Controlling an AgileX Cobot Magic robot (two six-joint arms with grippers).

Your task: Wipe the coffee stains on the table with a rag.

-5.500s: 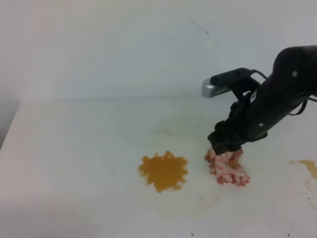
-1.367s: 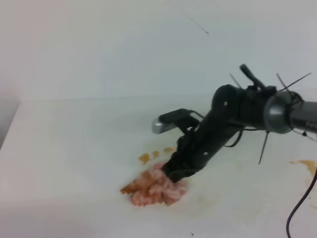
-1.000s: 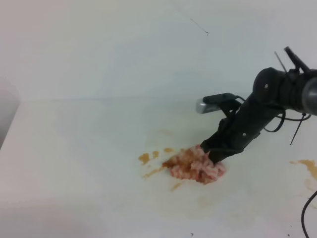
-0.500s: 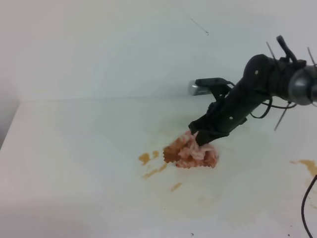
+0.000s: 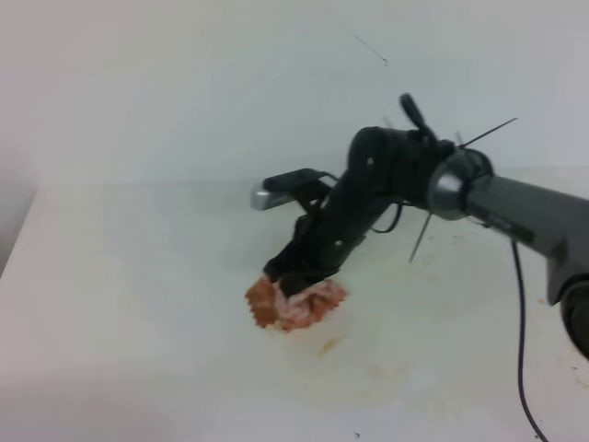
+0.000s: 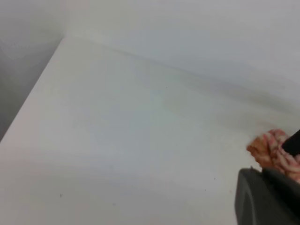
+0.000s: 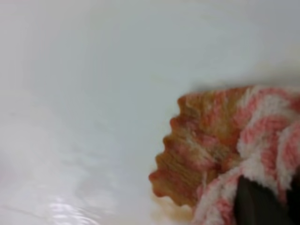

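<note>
Right gripper: your black right gripper (image 5: 293, 284) is pinched tight on the rag, pressing it onto the table; only a dark finger (image 7: 255, 206) shows in the right wrist view.
Rag: small bunched lump of fluffy pink-and-white striped cloth (image 5: 296, 303), left-centre of the table in the high view. Its left lobe is soaked orange-brown (image 7: 197, 150); terry pile, scalloped ragged edge. It also shows at the right edge of the left wrist view (image 6: 274, 152).
Coffee stains: a small orange-brown dab (image 5: 326, 347) just front-right of the rag, apart from it. Thin brown wet film at the rag's lower edge (image 7: 171, 213). Faint tan smear (image 5: 382, 373) further right, blurred.
Right arm: matte black links and a grey metal tube (image 5: 515, 207) run in from the right edge; silver-ended wrist camera (image 5: 276, 191) sits above the gripper; black cable and cable-tie tails stick out of the elbow.
Left gripper: you only get a dark rounded block (image 6: 265, 199) in the lower right corner of the left wrist view; can't tell if the fingers are apart or closed.
Table: wide smooth white flat top (image 5: 138, 276), slightly glossy, glare patch in the right wrist view (image 7: 65, 206).
Room: plain pale wall (image 5: 184, 83) behind the table; grey gap off the table's left edge (image 6: 18, 79).
</note>
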